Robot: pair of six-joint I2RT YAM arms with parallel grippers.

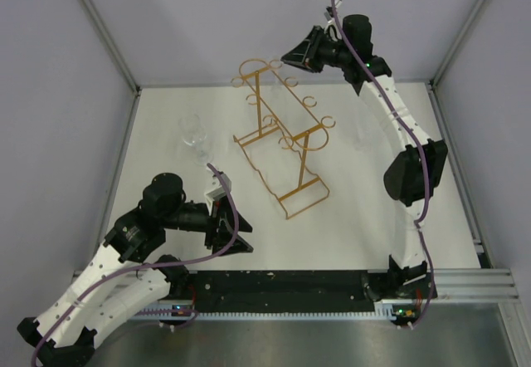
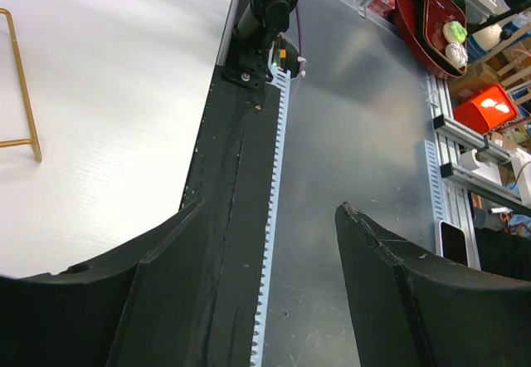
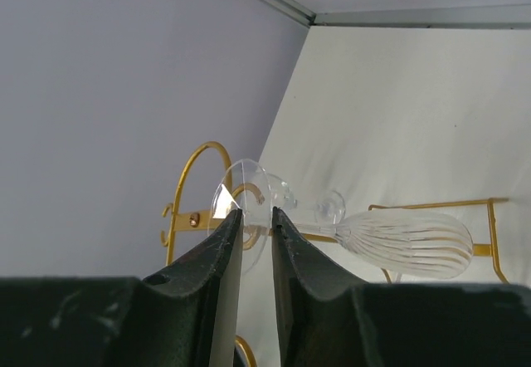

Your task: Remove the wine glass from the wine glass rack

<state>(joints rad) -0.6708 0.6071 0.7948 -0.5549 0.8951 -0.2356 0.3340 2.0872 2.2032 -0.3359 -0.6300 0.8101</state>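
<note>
The wine glass (image 3: 406,241) is clear with a ribbed bowl. In the right wrist view it lies sideways, with its round foot between my right gripper's (image 3: 255,209) fingertips. The jaws are nearly closed on that foot. Gold loops and a rail of the wine glass rack (image 3: 199,217) show just behind it. In the top view the right gripper (image 1: 289,56) is at the far end of the rack (image 1: 260,105), and I cannot make out the held glass there. My left gripper (image 1: 226,217) is open and empty near the table's front edge, well short of the rack.
Another clear glass (image 1: 195,134) stands on the white table left of the rack. A corner of the rack's base (image 2: 22,85) shows in the left wrist view, where the left gripper (image 2: 270,207) hangs over the white table, pointing toward the right arm's base (image 2: 265,18). Purple walls enclose the table.
</note>
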